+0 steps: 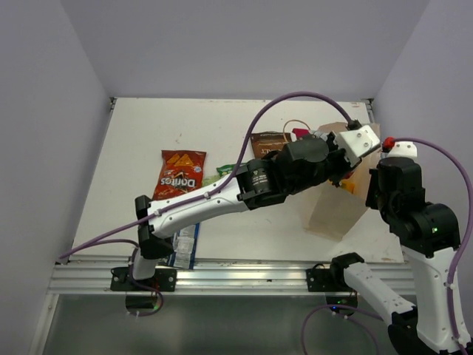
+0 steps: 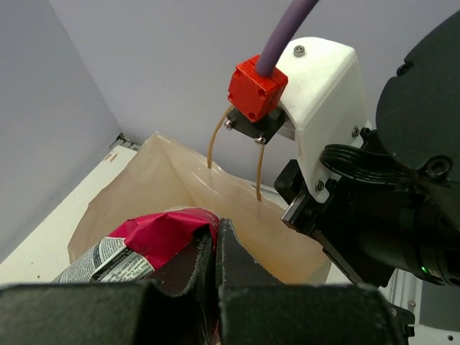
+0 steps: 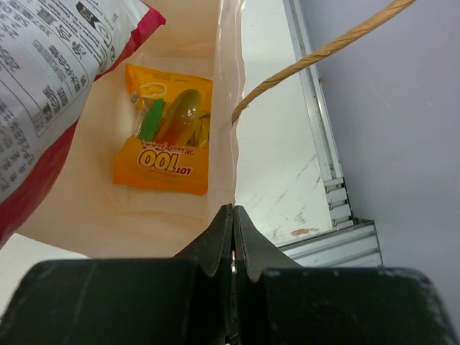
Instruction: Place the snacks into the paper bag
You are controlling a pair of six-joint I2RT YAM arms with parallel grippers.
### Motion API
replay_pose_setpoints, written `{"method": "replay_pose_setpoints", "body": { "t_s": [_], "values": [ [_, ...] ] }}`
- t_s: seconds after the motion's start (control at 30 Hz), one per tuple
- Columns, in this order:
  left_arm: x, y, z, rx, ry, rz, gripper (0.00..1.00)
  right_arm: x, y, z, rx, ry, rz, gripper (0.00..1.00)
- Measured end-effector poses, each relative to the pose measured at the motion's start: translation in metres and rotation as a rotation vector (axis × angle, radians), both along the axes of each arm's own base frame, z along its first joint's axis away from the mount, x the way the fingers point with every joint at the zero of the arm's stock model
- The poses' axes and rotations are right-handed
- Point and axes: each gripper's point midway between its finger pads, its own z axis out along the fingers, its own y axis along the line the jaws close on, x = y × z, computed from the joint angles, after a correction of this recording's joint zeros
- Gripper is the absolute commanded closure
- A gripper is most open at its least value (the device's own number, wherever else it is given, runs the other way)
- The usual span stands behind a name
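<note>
The right fingers are pinched shut on the rim of the paper bag, apparently to hold its mouth open and steady it on the bench. An orange-yellow packet already lies at the bottom. The left fingers are clamped on the magenta packet and hold it just over that opening, so letting go there would likely drop it inside, while the red Doritos and the brown chips lie out on the bench, not yet bagged.
</note>
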Motion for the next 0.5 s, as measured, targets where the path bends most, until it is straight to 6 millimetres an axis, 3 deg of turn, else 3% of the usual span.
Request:
{"method": "replay_pose_setpoints", "body": {
  "t_s": [0.33, 0.5],
  "values": [
    [-0.012, -0.017, -0.041, 0.104, 0.025, -0.096, 0.91, 0.002, 0.000, -0.001, -0.003, 0.009, 0.000, 1.00],
    [-0.021, -0.028, -0.044, 0.087, 0.051, -0.177, 0.91, -0.001, -0.001, -0.003, -0.007, 0.023, -0.002, 1.00]
  ]
}}
